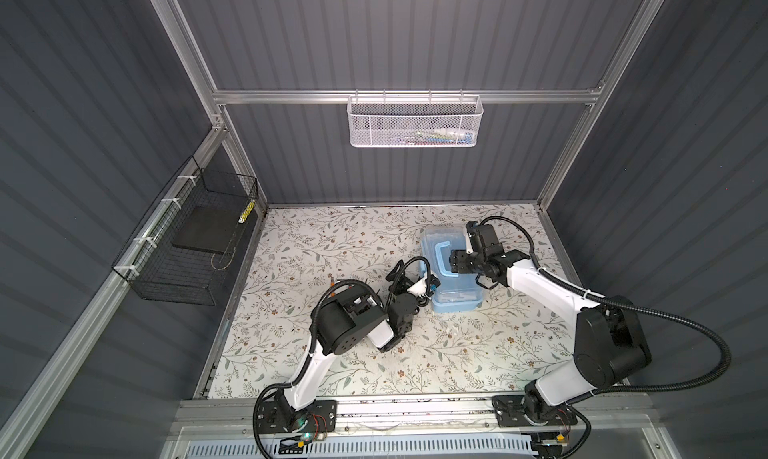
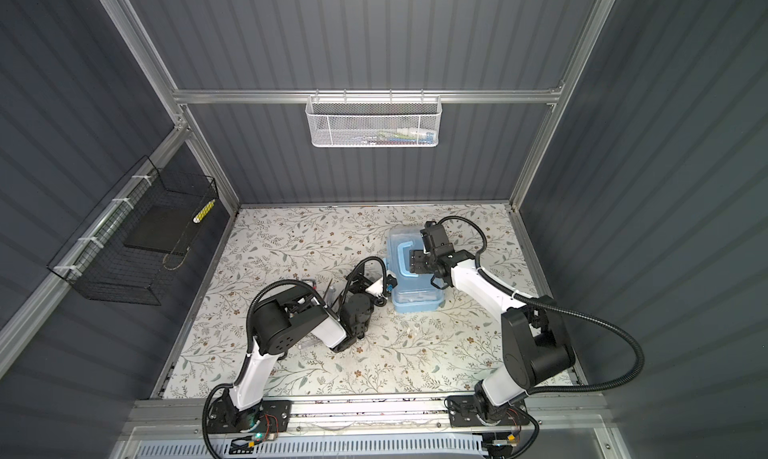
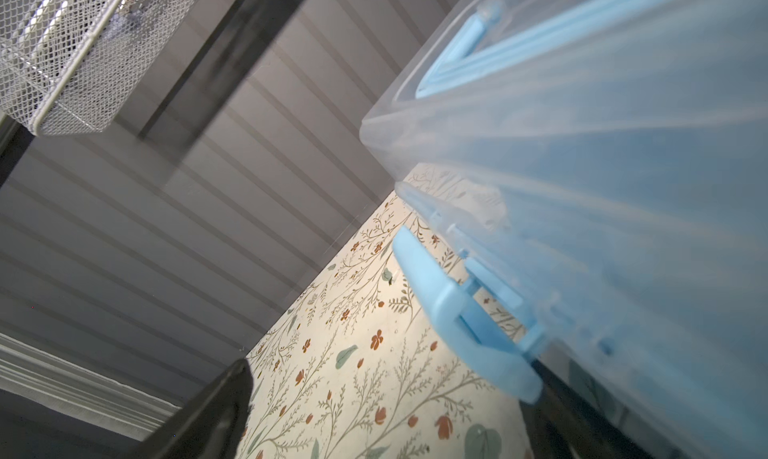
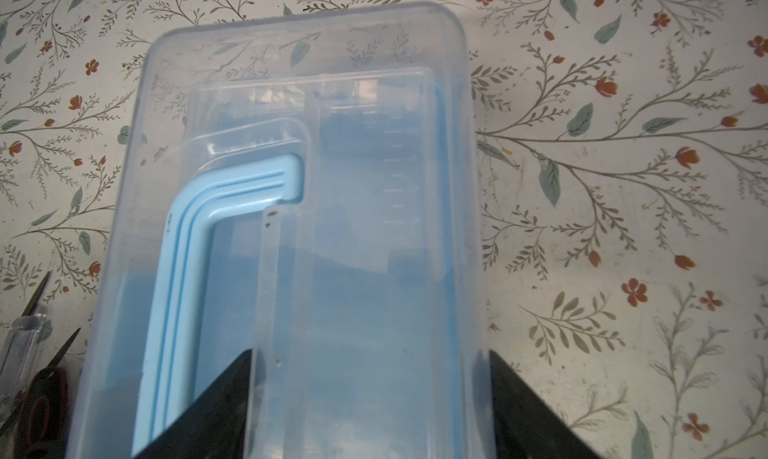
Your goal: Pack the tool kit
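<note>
Top views: tool kit [image 1: 455,297] flat on the floral table [image 1: 332,249], right of centre. Clear lid on, handle [image 1: 436,261] folded down. Over the lid just beside the handle: right gripper [image 1: 454,263]. Low against the kit's left side: left gripper [image 1: 422,286]. Same layout in both top views.

Left wrist: close on the tool kit [image 3: 582,187] side wall. Blue latch [image 3: 457,324] standing out from the wall, not snapped down. Left jaws spread full, one of the fingers [image 3: 208,415] well off the kit, the other right by the latch tip. Nothing clamped.

Right wrist: slanting down on the lid [image 4: 374,270]. Jaws wide apart, fingers [image 4: 216,403] straddling the lid half away from the handle [image 4: 187,270]. Can't tell whether clamping it or just hovering. Clear-handled screwdriver [image 4: 18,349] loose on the table just beside the kit, so packing probably not finished.

Handling, by judgement:
- Thin smooth plastic: light, slick to the pads, walls likely to flex under a squeeze.
- Contents apt to slide if tilted.
- Weak point probably the latch hinge: push flat on its face, no prying.
- With the latch out, no lifting by the handle.
- Steady from above on the lid, or take the short walls low down.
</note>
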`<state>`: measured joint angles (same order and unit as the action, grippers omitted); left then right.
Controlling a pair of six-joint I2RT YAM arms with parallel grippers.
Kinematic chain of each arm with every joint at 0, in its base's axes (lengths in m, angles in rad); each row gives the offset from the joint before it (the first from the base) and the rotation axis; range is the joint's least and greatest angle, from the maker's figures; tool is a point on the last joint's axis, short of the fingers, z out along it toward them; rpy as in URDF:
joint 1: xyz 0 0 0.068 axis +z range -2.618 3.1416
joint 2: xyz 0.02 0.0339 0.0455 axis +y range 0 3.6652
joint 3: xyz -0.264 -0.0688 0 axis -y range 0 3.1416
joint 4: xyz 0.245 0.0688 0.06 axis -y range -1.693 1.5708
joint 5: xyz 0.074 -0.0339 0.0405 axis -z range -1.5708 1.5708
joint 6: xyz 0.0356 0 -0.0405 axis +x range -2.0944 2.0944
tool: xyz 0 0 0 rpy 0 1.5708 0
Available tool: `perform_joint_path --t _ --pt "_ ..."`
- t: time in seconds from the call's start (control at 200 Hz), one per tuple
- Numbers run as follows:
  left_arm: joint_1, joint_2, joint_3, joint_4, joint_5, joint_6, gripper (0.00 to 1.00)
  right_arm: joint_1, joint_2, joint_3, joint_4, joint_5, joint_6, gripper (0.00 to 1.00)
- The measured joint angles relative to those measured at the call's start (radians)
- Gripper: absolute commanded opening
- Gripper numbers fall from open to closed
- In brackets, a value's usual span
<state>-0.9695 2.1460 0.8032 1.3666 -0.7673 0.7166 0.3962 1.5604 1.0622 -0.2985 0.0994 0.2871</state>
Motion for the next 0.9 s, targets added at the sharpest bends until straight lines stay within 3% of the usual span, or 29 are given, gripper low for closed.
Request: perform_joint_path --t 0.51,0.735,0.9 --pt "-0.038 -0.217 -0.021 -0.275 -0.043 -0.158 1.0 0.011 -0.013 0.002 -0.023 -0.021 0.012 0.7" --pt "-0.061 -0.244 -0.05 -0.355 -0.073 -0.193 1.0 0.013 -0.017 0.005 -0.039 -0.025 0.012 0.73" --pt "-0.064 -0.331 -0.04 -0.509 -0.07 -0.272 1.0 0.019 -0.038 0.005 -0.078 -0.031 0.019 0.78"
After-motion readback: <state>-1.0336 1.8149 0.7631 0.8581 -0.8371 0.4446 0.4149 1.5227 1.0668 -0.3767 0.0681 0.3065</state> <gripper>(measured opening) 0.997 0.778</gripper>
